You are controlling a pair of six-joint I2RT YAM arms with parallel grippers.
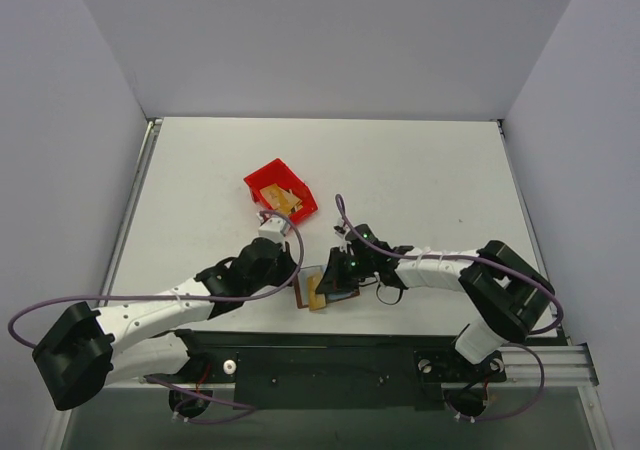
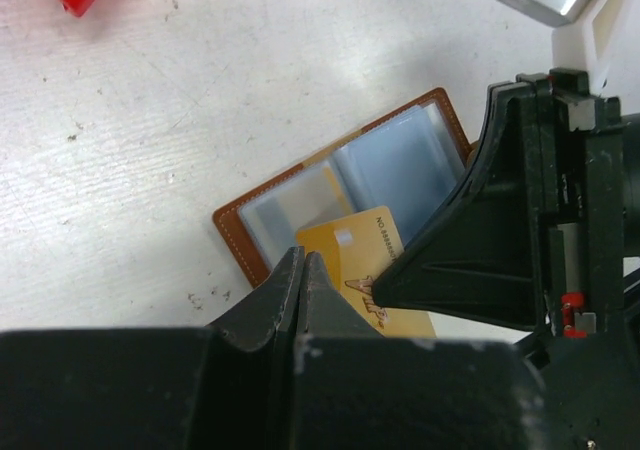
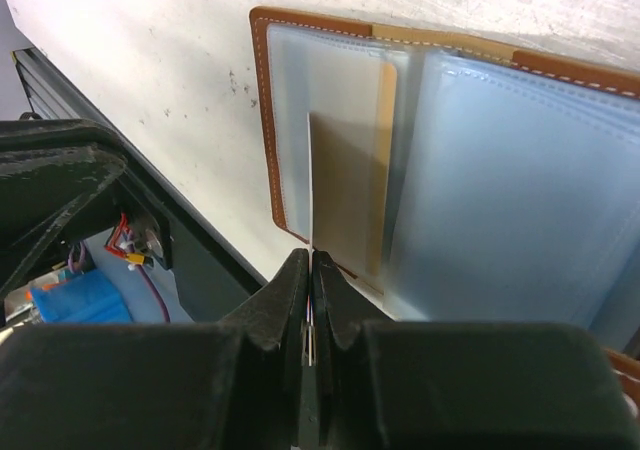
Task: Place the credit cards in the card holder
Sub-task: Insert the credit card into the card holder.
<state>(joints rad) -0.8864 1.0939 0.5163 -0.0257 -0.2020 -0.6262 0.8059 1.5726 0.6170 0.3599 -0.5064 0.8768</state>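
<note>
**A:** Right end effector [image 3: 311, 260]?
**B:** It's pinching a gold credit card [image 2: 350, 245], edging it into the open card holder [image 3: 262, 120], lower centre overhead.
**A:** Left end effector [image 2: 303, 270]?
**B:** Closed, carrying nothing. Other credit cards [image 1: 288, 200] are waiting in the red bin [image 1: 262, 182], so most of the job is likely undone.

The left arm [image 1: 150, 315] and the right arm [image 1: 440, 267] are built alike, with white moulded link shells between matte black joint housings. A thin purple cable [image 1: 40, 310] loops loosely along each. Both bases are bolted to a black metal rail [image 1: 330, 355] dotted with screws. Small green lights [image 1: 352, 265] glow near the right wrist. The left gripper [image 2: 303, 270] and right gripper [image 3: 310, 265] have black wedge-shaped plastic fingers, scuffed pale at the edges. Red wires [image 3: 125, 235] show inside one black housing.
</note>
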